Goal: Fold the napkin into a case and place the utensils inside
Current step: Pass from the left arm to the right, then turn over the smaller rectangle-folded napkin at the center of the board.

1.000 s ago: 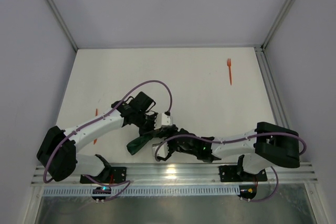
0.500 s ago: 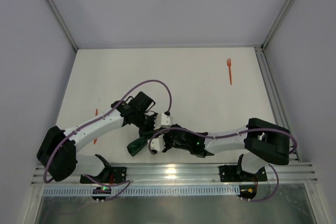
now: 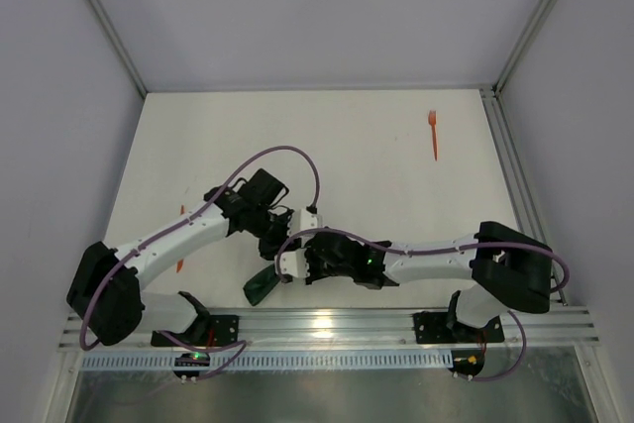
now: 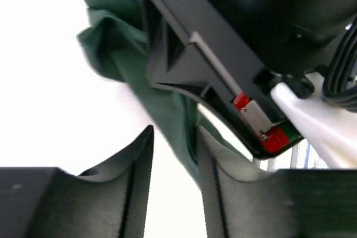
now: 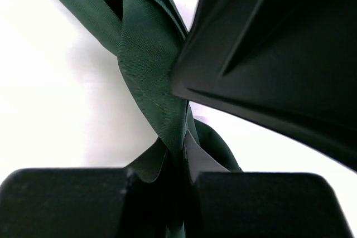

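Observation:
The dark green napkin (image 3: 262,284) hangs bunched and twisted near the table's front edge, between the two arms. My right gripper (image 3: 289,264) is shut on a fold of the napkin (image 5: 148,54), which runs up from between its jaws (image 5: 181,154). My left gripper (image 3: 280,238) sits just behind it. Its jaws (image 4: 174,137) stand apart, and the napkin (image 4: 120,43) only brushes the right finger (image 4: 223,193). One orange fork (image 3: 433,133) lies far back right. A second orange utensil (image 3: 181,212) lies at the left, partly hidden by the left arm. No case shape shows.
The two grippers crowd each other: the right one's black body (image 4: 223,54) fills the left wrist view, and the left one's body (image 5: 279,54) fills the right wrist view. A metal rail (image 3: 327,324) runs along the near edge. Grey walls enclose the white table (image 3: 347,165).
My right gripper moved down and shut on the napkin. My left gripper opened and let the cloth go. The bunched napkin shifted slightly toward the front.

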`<state>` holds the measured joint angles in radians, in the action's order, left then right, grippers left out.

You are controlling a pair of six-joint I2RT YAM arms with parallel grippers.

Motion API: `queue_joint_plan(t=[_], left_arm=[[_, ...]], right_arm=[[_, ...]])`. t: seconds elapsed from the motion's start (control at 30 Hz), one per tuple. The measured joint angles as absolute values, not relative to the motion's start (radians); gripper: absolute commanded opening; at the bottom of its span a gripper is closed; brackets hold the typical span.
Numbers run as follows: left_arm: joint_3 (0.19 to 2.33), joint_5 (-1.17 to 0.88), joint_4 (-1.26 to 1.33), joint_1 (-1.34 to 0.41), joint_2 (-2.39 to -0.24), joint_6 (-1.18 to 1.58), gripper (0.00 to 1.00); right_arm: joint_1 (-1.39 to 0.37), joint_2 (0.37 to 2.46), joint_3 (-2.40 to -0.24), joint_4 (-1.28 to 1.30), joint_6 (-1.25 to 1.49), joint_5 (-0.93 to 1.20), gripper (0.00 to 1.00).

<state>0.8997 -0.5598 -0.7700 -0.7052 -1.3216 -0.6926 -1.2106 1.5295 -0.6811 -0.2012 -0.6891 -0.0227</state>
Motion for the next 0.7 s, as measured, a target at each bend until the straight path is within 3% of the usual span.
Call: queue_joint_plan(t=[0.47, 0.7], left_arm=[[1.008, -0.622, -0.842, -0.568, -1.235, -0.582, 0.45], [1.059, -0.550, -0.852, -0.515, -1.193, -0.490, 0.46]], right_arm=[[-1.167, 1.512, -0.822, 0.118, -0.593, 0.144, 0.04], [-1.143, 1.541, -0.919, 0.274, -0.543, 0.236, 0.04]])
